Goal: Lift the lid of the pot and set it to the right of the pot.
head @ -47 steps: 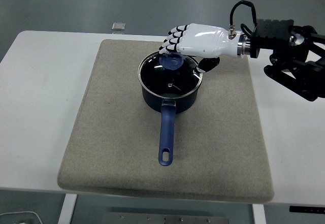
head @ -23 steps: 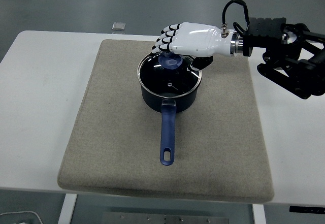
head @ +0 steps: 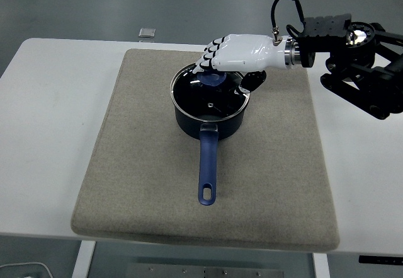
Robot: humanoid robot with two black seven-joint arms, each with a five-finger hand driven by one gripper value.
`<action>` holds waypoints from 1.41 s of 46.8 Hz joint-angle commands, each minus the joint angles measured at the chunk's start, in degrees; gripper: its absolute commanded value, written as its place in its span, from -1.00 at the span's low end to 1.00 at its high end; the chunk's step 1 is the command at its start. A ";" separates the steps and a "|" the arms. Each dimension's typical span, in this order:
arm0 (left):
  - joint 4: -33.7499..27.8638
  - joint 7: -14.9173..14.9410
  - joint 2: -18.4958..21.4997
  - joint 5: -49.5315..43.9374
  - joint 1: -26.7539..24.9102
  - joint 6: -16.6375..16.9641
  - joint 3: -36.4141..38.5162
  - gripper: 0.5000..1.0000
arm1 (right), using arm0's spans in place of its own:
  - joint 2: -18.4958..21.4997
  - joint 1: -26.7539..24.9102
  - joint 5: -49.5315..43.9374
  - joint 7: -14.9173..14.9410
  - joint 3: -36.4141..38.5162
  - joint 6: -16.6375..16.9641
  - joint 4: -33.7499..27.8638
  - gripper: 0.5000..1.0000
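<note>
The round glass pot lid (head: 211,95) with its metal rim sat flat on top of the dark blue saucepan (head: 210,119), closing the pot's mouth. Its translucent blue knob (head: 213,78) rose from the lid's far part, directly under the robot's hand. The saucepan stood on the far middle of a grey-beige felt mat (head: 145,164). Its 1 long blue handle (head: 207,164) pointed straight toward the table's near edge, so the pot's long axis ran from far to near, with the hanging hole at the handle's near tip.

The white right hand (head: 234,54) with black finger joints reached in from the right over the lid's far rim. Its fingers (head: 210,58) curled downward over the knob, and the dark thumb (head: 252,80) hung on the lid's right side. Whether the fingers actually clamped the knob could not be told, as the palm hid the contact. The black right arm (head: 359,57) stretched out to the picture's right edge, above the white table (head: 50,114).

A small clear square object (head: 147,33) lay at the table's far edge, well apart from the pot.
</note>
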 commanded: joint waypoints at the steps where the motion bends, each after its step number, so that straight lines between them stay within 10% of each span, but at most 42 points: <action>1: 0.00 0.00 0.00 0.00 0.05 0.00 0.01 1.00 | 0.06 0.13 0.01 0.01 -0.07 1.35 0.00 0.59; 66: 0.00 0.00 0.00 0.00 -0.04 0.00 0.01 1.00 | 2.52 0.91 -0.07 0.01 0.81 -2.78 -2.46 0.59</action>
